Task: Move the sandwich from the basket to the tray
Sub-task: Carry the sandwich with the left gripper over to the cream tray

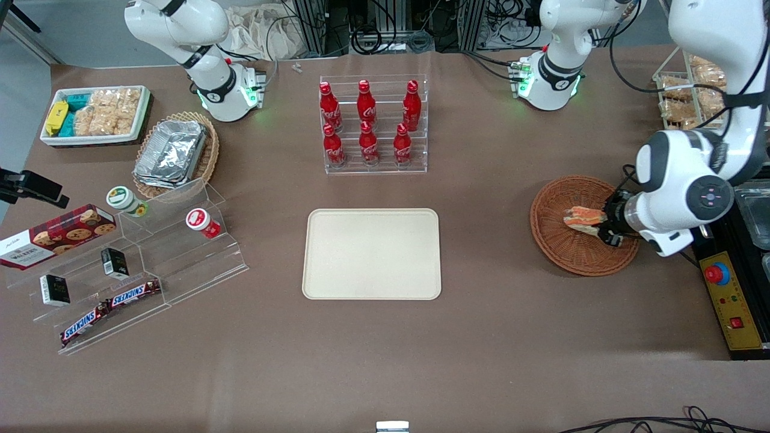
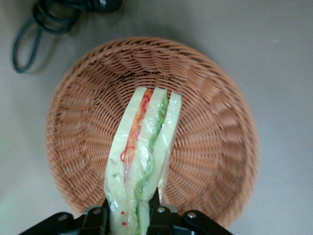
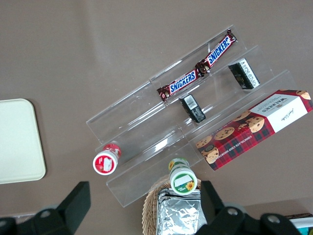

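Note:
The sandwich point(image 1: 583, 219) point(image 2: 142, 161), a wedge of white bread with orange and green layers in clear wrap, is clamped at one end by my left gripper point(image 1: 609, 227) point(image 2: 131, 218). It hangs over the reddish-brown wicker basket point(image 1: 562, 243) point(image 2: 210, 147), slightly above its floor. The black fingers point(image 2: 98, 218) press the wedge from both sides. The cream-beige tray point(image 1: 372, 254) point(image 3: 17, 142) lies flat on the table's middle, toward the parked arm from the basket, with nothing on it.
A clear rack of red cola bottles point(image 1: 372, 123) stands farther from the front camera than the tray. A yellow control box with a red button point(image 1: 725, 297) sits beside the basket at the working arm's end. Acrylic snack shelves point(image 1: 129, 270) lie toward the parked arm's end.

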### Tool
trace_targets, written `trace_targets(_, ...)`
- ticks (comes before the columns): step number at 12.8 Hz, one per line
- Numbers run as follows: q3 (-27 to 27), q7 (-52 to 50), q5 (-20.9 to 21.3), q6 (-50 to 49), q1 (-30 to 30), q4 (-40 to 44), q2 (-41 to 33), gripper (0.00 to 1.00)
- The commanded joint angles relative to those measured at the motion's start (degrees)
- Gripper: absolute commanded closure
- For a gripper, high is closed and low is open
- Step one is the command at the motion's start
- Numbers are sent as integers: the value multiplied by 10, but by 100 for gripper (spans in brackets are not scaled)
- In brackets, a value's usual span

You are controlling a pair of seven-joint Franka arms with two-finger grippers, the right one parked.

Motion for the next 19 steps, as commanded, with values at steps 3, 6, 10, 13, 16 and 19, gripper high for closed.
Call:
trace_targets(3, -82, 118, -46, -197, -2, 218, 10, 100)
trace_targets(6, -212, 246, -32, -193, -5, 286, 55, 100)
trace_targets(10, -262, 283, 35, -112, -108, 320, 154, 100)
trace_targets(13, -258, 278, 55, 16, -167, 322, 248, 100)
trace_targets(16, -254, 251, 122, 70, -186, 323, 321, 100)
trace_targets(19, -254, 226, 153, 126, -191, 326, 357, 97)
